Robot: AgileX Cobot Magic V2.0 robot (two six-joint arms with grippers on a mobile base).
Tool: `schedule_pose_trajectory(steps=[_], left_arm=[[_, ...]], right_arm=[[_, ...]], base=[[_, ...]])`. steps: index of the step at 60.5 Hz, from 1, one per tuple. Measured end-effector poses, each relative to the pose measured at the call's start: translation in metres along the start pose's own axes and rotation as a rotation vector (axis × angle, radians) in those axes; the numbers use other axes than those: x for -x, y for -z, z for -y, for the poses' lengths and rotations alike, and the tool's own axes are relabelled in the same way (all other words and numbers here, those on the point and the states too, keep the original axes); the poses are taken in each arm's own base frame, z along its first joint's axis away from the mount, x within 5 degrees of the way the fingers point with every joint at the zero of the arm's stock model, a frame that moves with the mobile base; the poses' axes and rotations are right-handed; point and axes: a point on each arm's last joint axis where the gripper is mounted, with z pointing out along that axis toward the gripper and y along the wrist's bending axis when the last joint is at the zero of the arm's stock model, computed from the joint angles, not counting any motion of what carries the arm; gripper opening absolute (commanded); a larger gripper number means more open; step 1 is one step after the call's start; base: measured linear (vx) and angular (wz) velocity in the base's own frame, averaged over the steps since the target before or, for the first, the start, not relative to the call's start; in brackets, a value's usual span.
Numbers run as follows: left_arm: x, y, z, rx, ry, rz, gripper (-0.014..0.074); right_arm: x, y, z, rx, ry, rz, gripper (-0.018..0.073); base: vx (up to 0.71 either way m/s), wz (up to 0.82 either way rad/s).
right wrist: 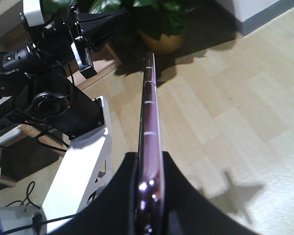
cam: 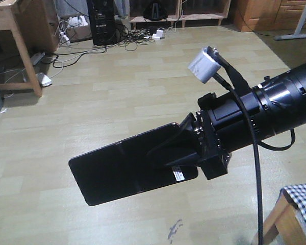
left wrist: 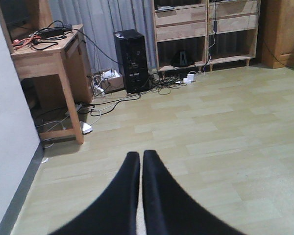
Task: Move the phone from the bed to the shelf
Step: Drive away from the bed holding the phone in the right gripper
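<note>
The phone (cam: pixel 125 168), held flat in mid-air above the wooden floor (cam: pixel 117 92), is pinched at one end by the right claw (cam: pixel 169 148), near the bed's (cam: pixel 302 201) checked corner, while the left claw (left wrist: pixel 140 169) is closed and empty.

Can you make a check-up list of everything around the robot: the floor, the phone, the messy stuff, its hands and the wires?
Surface: pale plank floor.
Job's things: phone held in the air above the floor; a corner of the bed shows at lower right; shelf stands across the room by the wall.
Clutter: black computer tower beside a wooden desk.
Grippers: right gripper shut on one end of the phone; left gripper shut, holding nothing.
Cables: tangle of wires on the floor near the tower; black cable hanging by the right arm.
Surroundings: grey curtain, potted plant.
</note>
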Motion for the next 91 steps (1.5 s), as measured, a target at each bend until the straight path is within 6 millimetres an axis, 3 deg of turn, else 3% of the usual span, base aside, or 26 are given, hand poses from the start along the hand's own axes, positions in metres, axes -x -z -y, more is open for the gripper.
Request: schedule_pose_trajectory(steps=[91], left_arm=[[0.0, 0.0, 0.0, 0.0, 0.0, 0.0, 0.0001]], right_arm=[[0.0, 0.0, 0.0, 0.0, 0.0, 0.0, -0.0001]], base=[[0.4, -0.14]])
